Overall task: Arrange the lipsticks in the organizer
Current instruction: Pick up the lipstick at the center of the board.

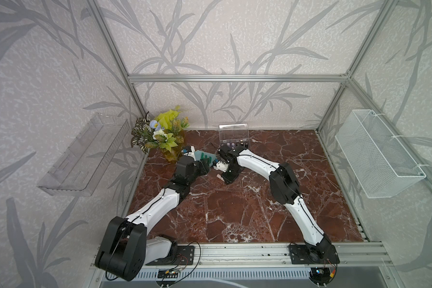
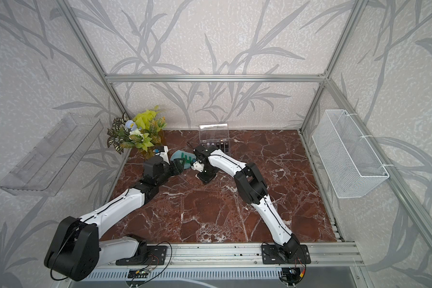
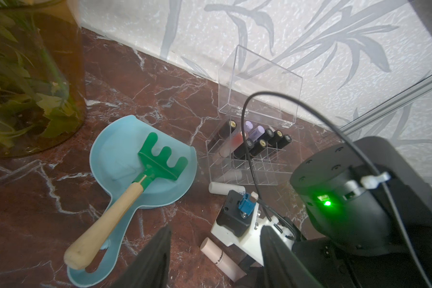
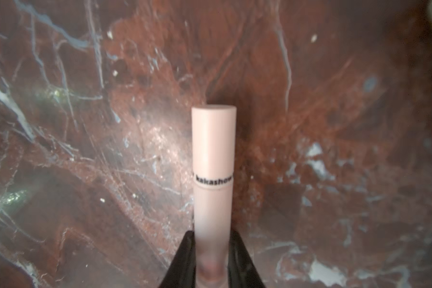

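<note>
A beige lipstick lies low over the marble, and my right gripper is shut on its near end. From the left wrist view this tube shows between the spread fingers of my left gripper, which is open and holds nothing. The clear organizer stands at the back wall with its lid up. Several lipsticks, black, lilac and pinkish, stand in its rear cells. A white lipstick lies just in front of it. Both top views show the organizer behind the two grippers.
A green rake with a wooden handle rests on a light blue dustpan left of the organizer. A brown glass vase of leaves stands in the back left corner. A clear tray and a white mesh basket hang on the side walls.
</note>
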Available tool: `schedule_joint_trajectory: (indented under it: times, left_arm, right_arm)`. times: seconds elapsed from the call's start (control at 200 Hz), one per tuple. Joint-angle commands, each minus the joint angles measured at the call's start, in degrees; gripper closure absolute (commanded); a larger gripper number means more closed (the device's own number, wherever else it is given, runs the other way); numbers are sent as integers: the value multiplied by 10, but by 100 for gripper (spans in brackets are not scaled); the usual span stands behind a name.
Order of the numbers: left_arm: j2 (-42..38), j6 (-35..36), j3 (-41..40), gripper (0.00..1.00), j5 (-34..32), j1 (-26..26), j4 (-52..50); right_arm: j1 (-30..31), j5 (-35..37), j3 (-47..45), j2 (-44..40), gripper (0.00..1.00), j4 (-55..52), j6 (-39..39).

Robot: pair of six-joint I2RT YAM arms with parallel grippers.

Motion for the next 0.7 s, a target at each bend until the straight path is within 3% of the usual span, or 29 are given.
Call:
schedule_joint_trajectory:
  times: [0.0, 0.245, 0.35, 0.465, 0.695]
  left_arm:
    - [-29, -8, 29, 40, 37, 3, -12]
    - [-16, -37, 63, 39, 159, 6, -6]
    - [-1, -49, 74, 25, 214, 7, 7]
    - [13, -63, 85, 17, 270, 7, 22]
    - [30, -125, 91, 14, 385, 6, 100]
  right_arm:
    - [-26, -70, -52, -76, 84, 44, 28]
    - [-93, -223, -241, -240, 84, 193, 110]
    - [-117, -285, -310, -303, 84, 259, 149]
    - [-136, -348, -365, -353, 84, 329, 193]
    - [-143, -390, -410, -402, 84, 366, 221]
